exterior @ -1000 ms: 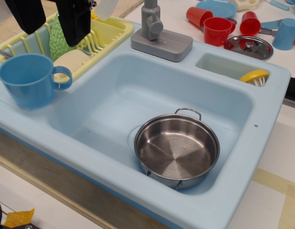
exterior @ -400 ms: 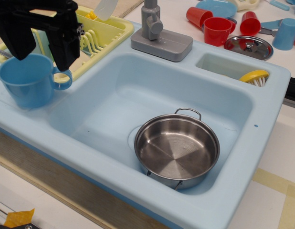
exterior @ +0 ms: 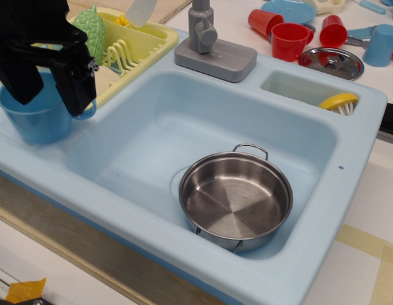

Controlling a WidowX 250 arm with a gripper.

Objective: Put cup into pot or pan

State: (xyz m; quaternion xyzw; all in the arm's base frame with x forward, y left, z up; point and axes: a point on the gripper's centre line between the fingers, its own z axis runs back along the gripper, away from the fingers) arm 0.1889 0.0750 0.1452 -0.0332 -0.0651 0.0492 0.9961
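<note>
The blue cup [exterior: 37, 117] stands upright on the flat ledge of the light-blue sink [exterior: 349, 159], at the left of the basin and just in front of the yellow dish rack [exterior: 142, 41]. The black claw [exterior: 45, 95] is down over the cup with its two fingers spread: one finger [exterior: 17, 79] hangs at the cup's left side and the other [exterior: 77, 89] at the right side, covering most of the handle, a small curve of which shows below it. Whether the fingers press the cup wall cannot be told, but the claw is spread wide, not closed.

The steel pan [exterior: 236, 198] sits in the basin, at the front right of the sink, well apart from the cup. It holds nothing, and one wire handle shows at its far rim.

Behind the basin stands the grey tap [exterior: 206, 38]. A green ridged thing [exterior: 91, 32] rests in the dish rack. In the small side compartment at the sink's right lies a yellow brush [exterior: 339, 103]. Beyond the sink on the worktop [exterior: 374, 210] are red cups [exterior: 289, 39], a steel lid [exterior: 331, 61] and a small light-blue cup [exterior: 381, 44].
</note>
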